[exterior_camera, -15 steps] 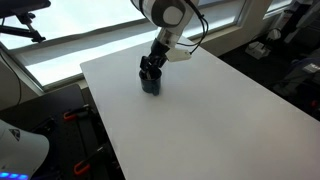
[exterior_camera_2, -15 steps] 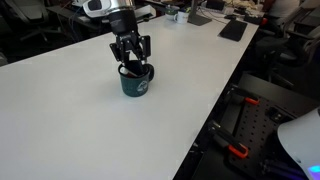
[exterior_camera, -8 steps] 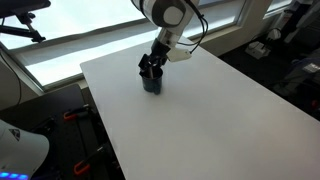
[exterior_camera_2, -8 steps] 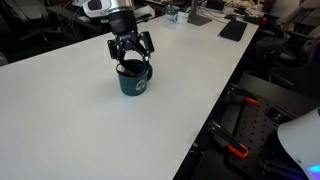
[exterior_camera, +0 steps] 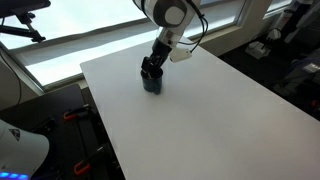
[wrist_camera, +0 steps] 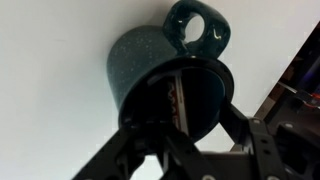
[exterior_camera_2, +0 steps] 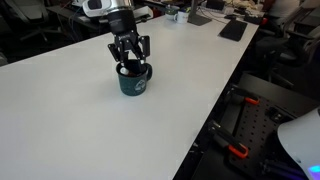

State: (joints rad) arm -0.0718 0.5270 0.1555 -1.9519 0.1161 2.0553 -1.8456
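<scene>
Robotics lab in an office-like room

A robot arm (exterior_camera: 165,12) stands over a wide white table (exterior_camera: 200,110) beside a long bright window (exterior_camera: 70,45). In an exterior view a dark flat device (exterior_camera_2: 233,30) lies at the table's far end, red-handled tools (exterior_camera_2: 236,152) sit on black equipment beside the table, and more cluttered desks stand behind.

No lettering can be read; the dark mug (exterior_camera_2: 133,82) bears a pale mark (too small to make out).

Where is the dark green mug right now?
In both exterior views the mug stands upright on the white table, directly beneath the hand.
</scene>
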